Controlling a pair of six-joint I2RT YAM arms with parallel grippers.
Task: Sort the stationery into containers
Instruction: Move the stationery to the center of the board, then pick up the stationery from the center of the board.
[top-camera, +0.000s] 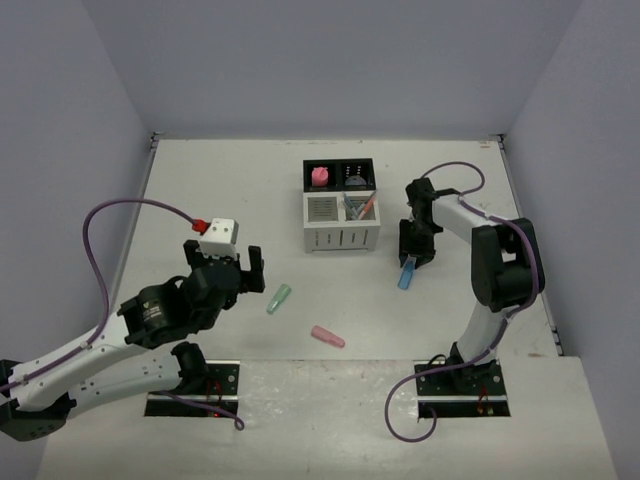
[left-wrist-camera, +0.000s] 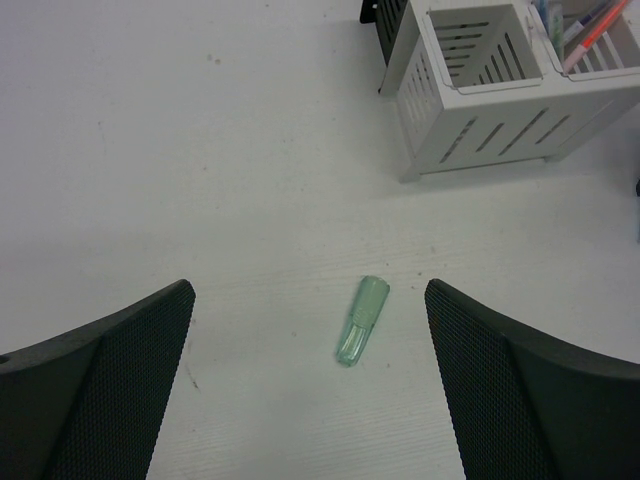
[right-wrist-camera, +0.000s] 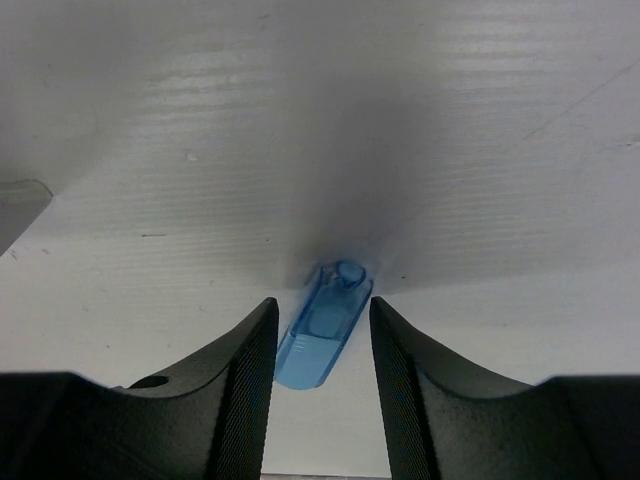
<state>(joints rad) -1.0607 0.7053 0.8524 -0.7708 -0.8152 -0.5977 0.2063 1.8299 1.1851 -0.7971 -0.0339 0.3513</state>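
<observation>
1. Where the top view's lower left shows the left arm reaching in, the left gripper (top-camera: 224, 260) hangs over bare table (top-camera: 200, 180) with its jaws spread wide and nothing between them.
2. In the left wrist view that same gripper (left-wrist-camera: 308, 292) frames a green marker (left-wrist-camera: 361, 320), which lies flat on the table in the gap between the two fingers and touches neither.
3. From above, the green marker (top-camera: 279, 297) sits just right of the left gripper, left of centre in the frame.
4. A pink marker (top-camera: 327, 336) lies flat a little further right and lower, apart from the green one.
5. At upper centre stands the desk organizer (top-camera: 340, 238), with two black bins at the back and two white slotted bins in front.
6. A pink eraser (top-camera: 320, 177) sits in the back-left black bin, and a round grey-blue puck (top-camera: 355, 178) in the back-right one.
7. Thin pens (top-camera: 362, 207) lean in the front-right white bin.
8. Right of the organizer, the right gripper (top-camera: 412, 258) points down at the table.
9. Its jaws are drawn in on a blue marker (top-camera: 406, 275).
10. In the right wrist view the blue marker (right-wrist-camera: 322, 330) lies slanted between the narrowed fingers (right-wrist-camera: 250, 370), its far end down at the table.
</observation>
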